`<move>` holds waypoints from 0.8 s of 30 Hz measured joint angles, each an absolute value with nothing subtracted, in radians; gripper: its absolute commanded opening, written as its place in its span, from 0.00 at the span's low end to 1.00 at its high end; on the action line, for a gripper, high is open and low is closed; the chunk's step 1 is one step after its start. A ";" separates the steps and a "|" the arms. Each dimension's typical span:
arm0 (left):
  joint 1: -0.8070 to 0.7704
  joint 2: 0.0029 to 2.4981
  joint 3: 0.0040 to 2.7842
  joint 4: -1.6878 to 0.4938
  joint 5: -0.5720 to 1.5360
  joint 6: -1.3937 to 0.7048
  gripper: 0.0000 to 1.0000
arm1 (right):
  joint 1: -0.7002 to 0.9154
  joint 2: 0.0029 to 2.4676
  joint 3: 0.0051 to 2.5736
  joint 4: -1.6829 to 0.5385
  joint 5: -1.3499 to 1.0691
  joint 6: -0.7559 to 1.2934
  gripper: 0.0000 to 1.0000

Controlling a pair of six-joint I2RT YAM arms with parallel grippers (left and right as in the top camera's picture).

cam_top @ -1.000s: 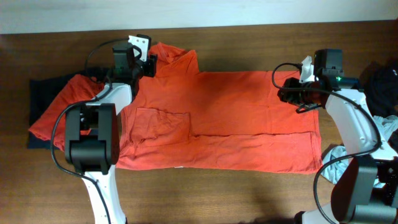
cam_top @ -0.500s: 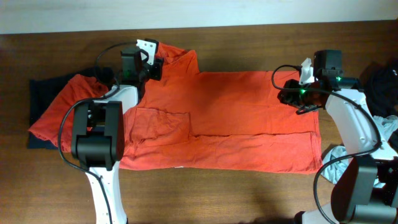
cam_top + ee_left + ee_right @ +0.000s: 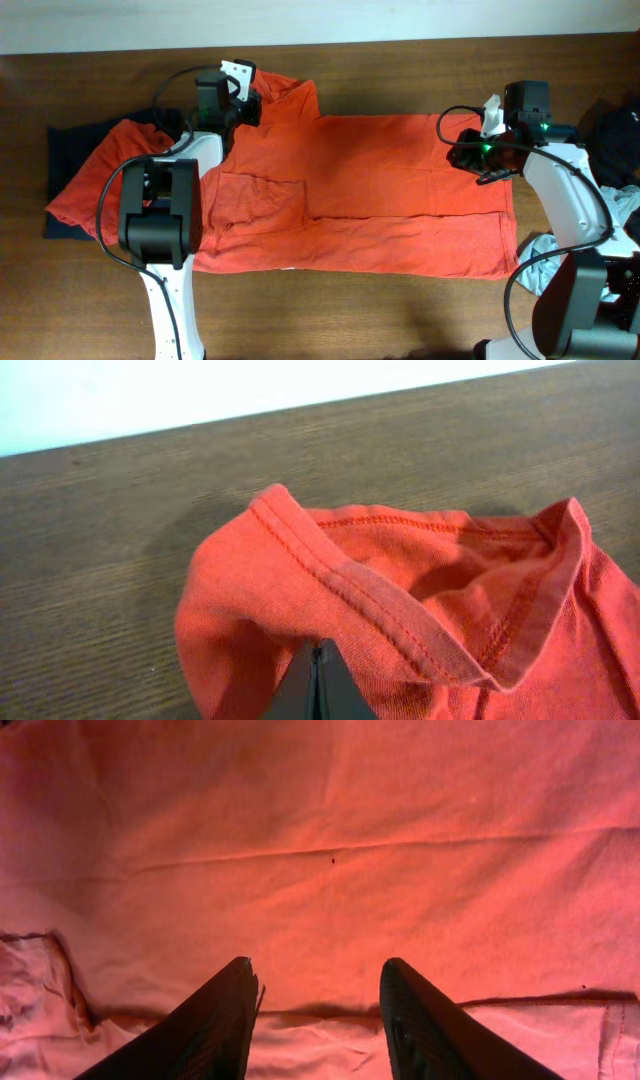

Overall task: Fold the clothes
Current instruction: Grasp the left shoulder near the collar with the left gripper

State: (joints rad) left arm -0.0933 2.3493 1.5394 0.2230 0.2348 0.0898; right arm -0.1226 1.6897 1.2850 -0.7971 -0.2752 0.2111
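Note:
A red-orange T-shirt [image 3: 370, 190] lies spread flat across the middle of the table, its lower part folded up. My left gripper [image 3: 247, 106] is at the shirt's far left corner by the sleeve opening. In the left wrist view its jaws [image 3: 318, 660] are pressed together, with the stitched sleeve hem [image 3: 340, 595] bunched over them. My right gripper [image 3: 466, 154] hovers low over the shirt's far right part. In the right wrist view it [image 3: 318, 985] stands open, with flat cloth [image 3: 330, 810] and a fold line below the fingers. Nothing is between them.
At the left lie a dark navy garment [image 3: 60, 150] and another orange-red one [image 3: 85, 195] on top of it. A black cloth [image 3: 615, 128] and a light grey-blue cloth [image 3: 545, 262] sit at the right edge. Bare wood runs along the front [image 3: 350, 310].
My left gripper slid a little right to the sleeve and went from open to shut on the cloth. The right gripper stayed in place, its jaws slightly narrower.

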 measured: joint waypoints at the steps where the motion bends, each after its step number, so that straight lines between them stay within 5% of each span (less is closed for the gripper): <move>1: -0.093 2.349 1.553 0.187 0.236 0.090 0.00 | -0.123 1.690 1.285 -0.797 -0.275 0.211 0.43; 15: -0.093 2.345 1.863 -0.275 0.255 0.091 0.00 | -0.123 1.690 1.285 -0.798 -0.275 0.211 0.39; 16: -0.093 2.345 1.864 -0.276 0.255 0.091 0.06 | -0.123 1.690 1.285 -0.799 -0.275 0.211 0.39; 17: -0.093 2.345 1.864 -0.281 0.254 0.091 0.23 | -0.123 1.690 1.285 -0.801 -0.275 0.211 0.39; 18: -0.093 2.345 1.864 -0.283 0.255 0.092 0.52 | -0.123 1.690 1.285 -0.802 -0.275 0.211 0.39; 19: -0.093 2.345 1.864 -0.284 0.255 0.095 0.99 | -0.123 1.690 1.285 -0.802 -0.275 0.211 0.39; 24: -0.093 2.345 1.864 -0.283 0.255 0.097 0.94 | -0.123 1.690 1.285 -0.805 -0.275 0.211 0.39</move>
State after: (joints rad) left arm -0.0933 2.3451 1.8645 -0.2832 0.2546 0.0975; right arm -0.1226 1.6897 1.2850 -0.8047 -0.2752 0.2108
